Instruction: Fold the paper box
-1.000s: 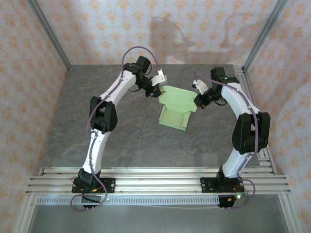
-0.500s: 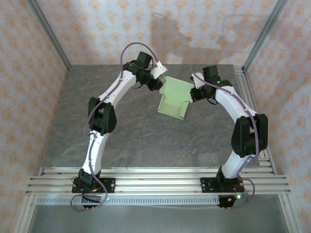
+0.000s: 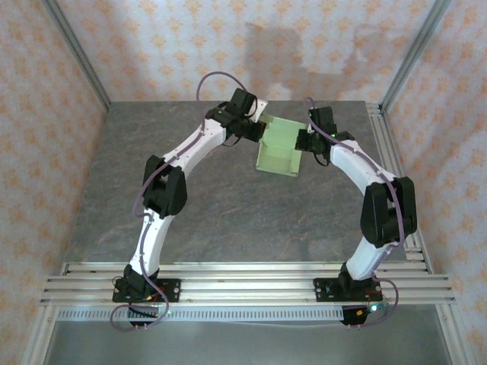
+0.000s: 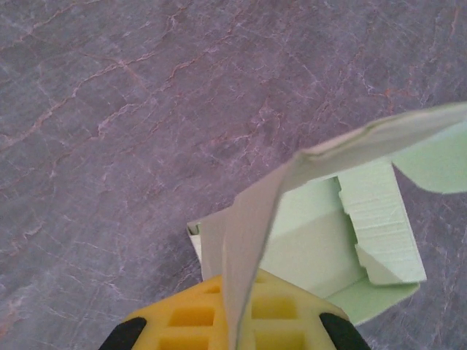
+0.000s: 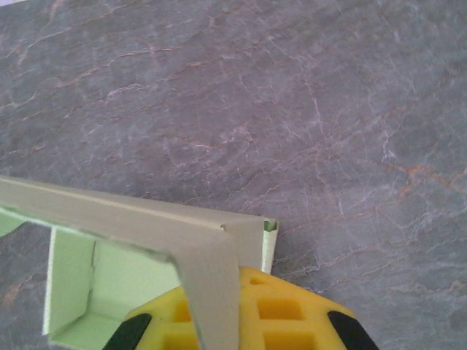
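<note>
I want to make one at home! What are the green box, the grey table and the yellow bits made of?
The paper box looks like thin matte pale-green card: sharp edges, creased folds. The table looks like grey stone with pinkish veins, though it may be a printed surface. The yellow finger pads seem moulded plastic or rubber, with square hollows.

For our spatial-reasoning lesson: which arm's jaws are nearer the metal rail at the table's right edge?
Right. The right arm clamps the paper box on the side facing the rail; the left arm clamps the opposite side.
</note>
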Tool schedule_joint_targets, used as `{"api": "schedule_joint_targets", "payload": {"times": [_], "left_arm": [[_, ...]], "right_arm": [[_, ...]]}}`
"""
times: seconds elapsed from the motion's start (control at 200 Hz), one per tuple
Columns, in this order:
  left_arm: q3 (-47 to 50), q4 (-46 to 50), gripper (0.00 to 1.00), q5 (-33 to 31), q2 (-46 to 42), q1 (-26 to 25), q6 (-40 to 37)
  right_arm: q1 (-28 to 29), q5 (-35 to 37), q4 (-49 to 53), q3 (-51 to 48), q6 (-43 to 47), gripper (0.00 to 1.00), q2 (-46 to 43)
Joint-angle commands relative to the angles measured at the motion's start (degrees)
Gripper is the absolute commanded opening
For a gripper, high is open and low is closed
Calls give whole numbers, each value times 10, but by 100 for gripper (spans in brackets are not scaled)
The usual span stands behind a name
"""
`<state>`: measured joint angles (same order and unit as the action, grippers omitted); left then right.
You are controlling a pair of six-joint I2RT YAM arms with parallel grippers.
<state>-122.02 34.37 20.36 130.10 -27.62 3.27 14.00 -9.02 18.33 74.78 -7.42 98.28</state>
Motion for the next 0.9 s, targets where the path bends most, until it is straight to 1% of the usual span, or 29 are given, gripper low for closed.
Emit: {"api": "schedule_joint_targets", "payload": {"times": [0.0, 0.145, 0.225, 0.285, 0.36, 0.375, 0.395, 0.42, 0.425, 0.43, 0.44, 0.511, 0.536, 0.576, 0.631, 0.731, 0.816, 0.856, 0.896], "left_arm": [[16, -54, 0, -22, -26, -11, 62], [0, -47, 0, -25, -4, -11, 69], [0, -46, 0, -23, -1, -12, 67], [1, -41, 0, -25, -2, -11, 59], [4, -34, 0, -28, -8, -11, 47], [5, -33, 0, -28, -9, -11, 47], [7, -31, 0, -31, -11, -10, 47], [9, -32, 0, -33, -14, -9, 48], [10, -32, 0, -32, -15, -9, 49], [10, -32, 0, -33, -15, -9, 50], [11, -32, 0, -33, -16, -9, 50], [20, -37, 0, -30, -21, -6, 55], [25, -41, 0, -30, -22, -6, 56], [29, -42, 0, -30, -22, -5, 57], [30, -41, 0, -31, -21, -3, 60], [30, -36, 0, -16, -18, 1, 64], [19, -21, 0, -4, -11, 6, 63], [13, -14, 0, 8, -8, 8, 60], [7, -10, 0, 28, -4, 11, 53]], "right_arm": [[6, 31, -96, -24, -78, 0, -30], [10, 36, -114, -38, -88, 0, -19], [10, 25, -110, -36, -80, 0, -15], [10, 12, -96, -25, -57, 0, -15], [10, 4, -56, 3, -18, 5, -16], [10, 2, -48, 7, -9, 7, -15], [10, 0, -38, 15, 3, 13, -16], [10, -2, -28, 21, 16, 24, -18], [10, -2, -26, 21, 19, 28, -19], [10, -2, -25, 22, 20, 28, -20], [10, -2, -21, 23, 23, 31, -21], [9, 3, -29, 9, 36, 55, -45], [9, 4, -39, -2, 36, 62, -58], [6, 6, -59, -28, 32, 69, -81], [2, 6, -91, -71, 18, 76, -119], [-16, -14, -140, -153, -25, 81, -183], [-36, -51, -174, -216, -66, 82, -221], [-47, -82, -189, -239, -73, 82, -228], [-57, -122, -195, -251, -65, 79, -224]]}}
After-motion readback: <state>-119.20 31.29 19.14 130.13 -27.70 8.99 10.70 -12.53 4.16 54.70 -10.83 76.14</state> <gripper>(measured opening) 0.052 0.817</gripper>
